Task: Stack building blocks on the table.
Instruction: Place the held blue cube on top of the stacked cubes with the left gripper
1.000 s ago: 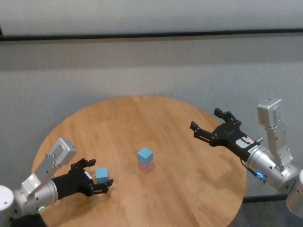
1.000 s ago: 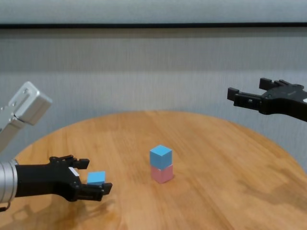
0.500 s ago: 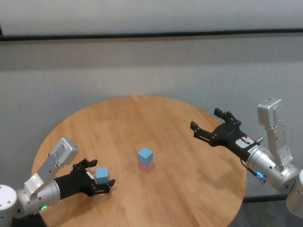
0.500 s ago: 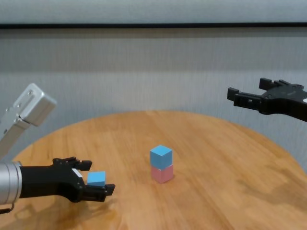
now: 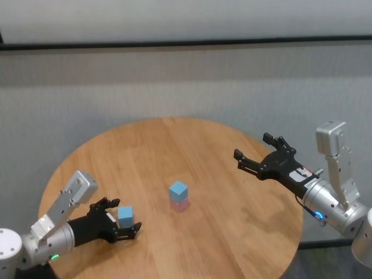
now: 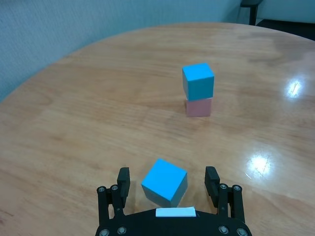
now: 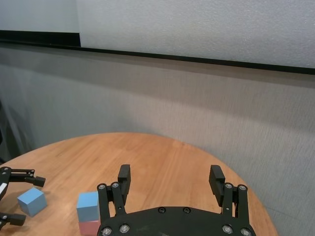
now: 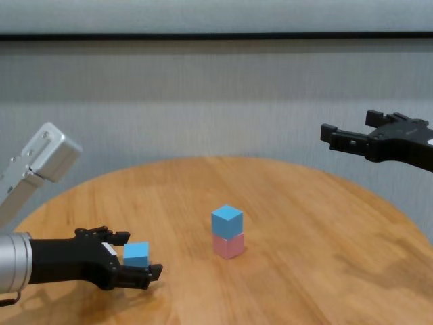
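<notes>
Left end effector (image 5: 119, 222) sits low at the near-left part of the desk (image 5: 221, 232), fingers spread wide with the loose light blue block (image 5: 125, 215) between them, resting on the wood; wrist view shows gaps on both sides, so bracketed, not gripped. That block is turned a bit diagonal to the fingers, so closing will likely meet corners rather than flat faces. It's a cube, so no long axis to align. Stack target lies ahead and to the right of this end effector, mid-desk: stacked blue block (image 5: 178, 190) on top of the pink block (image 5: 179, 204), upright. Left arm is clearly the nearer one. Right end effector (image 5: 254, 153) hangs wide and empty, raised over the far-right edge, idle. No brands or readable writing; the white label on the left end effector is blank.
</notes>
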Available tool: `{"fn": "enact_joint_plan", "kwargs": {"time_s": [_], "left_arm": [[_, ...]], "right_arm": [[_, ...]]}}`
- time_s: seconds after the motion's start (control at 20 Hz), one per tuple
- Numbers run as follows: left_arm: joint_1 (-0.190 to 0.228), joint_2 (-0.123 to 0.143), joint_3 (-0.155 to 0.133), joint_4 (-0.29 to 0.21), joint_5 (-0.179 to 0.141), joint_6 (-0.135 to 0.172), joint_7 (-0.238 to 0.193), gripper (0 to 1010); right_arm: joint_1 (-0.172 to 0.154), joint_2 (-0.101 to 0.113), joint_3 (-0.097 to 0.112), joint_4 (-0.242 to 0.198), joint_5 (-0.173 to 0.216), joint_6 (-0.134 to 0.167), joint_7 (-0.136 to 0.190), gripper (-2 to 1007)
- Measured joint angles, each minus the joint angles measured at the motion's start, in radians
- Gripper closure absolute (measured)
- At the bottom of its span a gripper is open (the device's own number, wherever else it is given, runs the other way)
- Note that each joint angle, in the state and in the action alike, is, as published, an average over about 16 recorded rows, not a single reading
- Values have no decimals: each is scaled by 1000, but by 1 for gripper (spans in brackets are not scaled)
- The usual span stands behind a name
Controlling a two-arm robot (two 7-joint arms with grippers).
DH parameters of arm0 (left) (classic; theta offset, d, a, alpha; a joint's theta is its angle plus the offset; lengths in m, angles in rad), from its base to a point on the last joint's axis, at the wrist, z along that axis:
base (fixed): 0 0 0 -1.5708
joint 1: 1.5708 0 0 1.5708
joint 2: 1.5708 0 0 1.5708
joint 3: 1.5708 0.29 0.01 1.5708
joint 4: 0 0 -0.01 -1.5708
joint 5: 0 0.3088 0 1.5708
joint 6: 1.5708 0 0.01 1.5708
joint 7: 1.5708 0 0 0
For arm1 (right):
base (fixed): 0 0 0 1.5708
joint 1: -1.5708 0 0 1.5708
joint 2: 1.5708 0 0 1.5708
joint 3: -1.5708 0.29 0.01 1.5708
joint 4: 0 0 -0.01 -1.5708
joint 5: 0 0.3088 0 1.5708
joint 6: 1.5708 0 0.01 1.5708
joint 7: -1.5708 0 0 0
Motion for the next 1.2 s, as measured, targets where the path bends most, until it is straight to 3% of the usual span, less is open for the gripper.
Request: {"fn": "enact_joint_plan", "kwargs": {"time_s": [0.55, 1.2], "left_arm": [[-3, -3, 1, 7, -2, 1, -4, 80], [-1, -3, 0, 4, -11, 19, -6, 389]], "right_arm": [[0, 0, 0, 0, 0, 0, 0, 0], [0, 0, 0, 0, 0, 0, 0, 1]]}}
